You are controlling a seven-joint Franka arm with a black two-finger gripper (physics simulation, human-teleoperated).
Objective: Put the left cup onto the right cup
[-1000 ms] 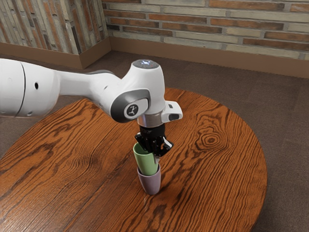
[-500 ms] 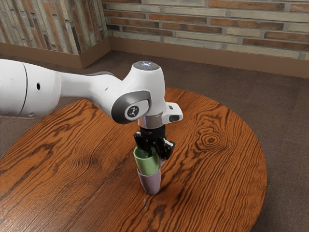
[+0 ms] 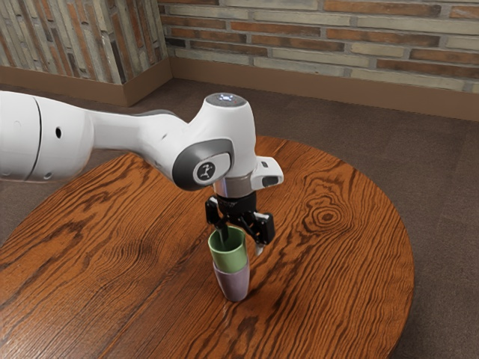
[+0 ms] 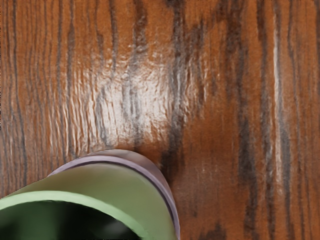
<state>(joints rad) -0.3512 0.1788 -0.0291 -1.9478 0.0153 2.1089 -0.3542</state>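
well, the green cup (image 3: 229, 256) is sitting upright, nested in the purple cup (image 3: 233, 284), near the middle of the round wooden table (image 3: 337, 247). the gripper (image 3: 238, 238) is hovering at its rim, jaws spread wide, gripping nothing. brick walls (image 3: 337, 37) are bordering a brown floor (image 3: 419, 149).

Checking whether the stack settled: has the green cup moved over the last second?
Yes. The green cup has straightened from its tilt and sunk deeper into the purple cup, which stayed put.

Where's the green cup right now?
In the exterior view the green cup sits nested in the purple cup near the middle of the round wooden table, directly under the gripper.
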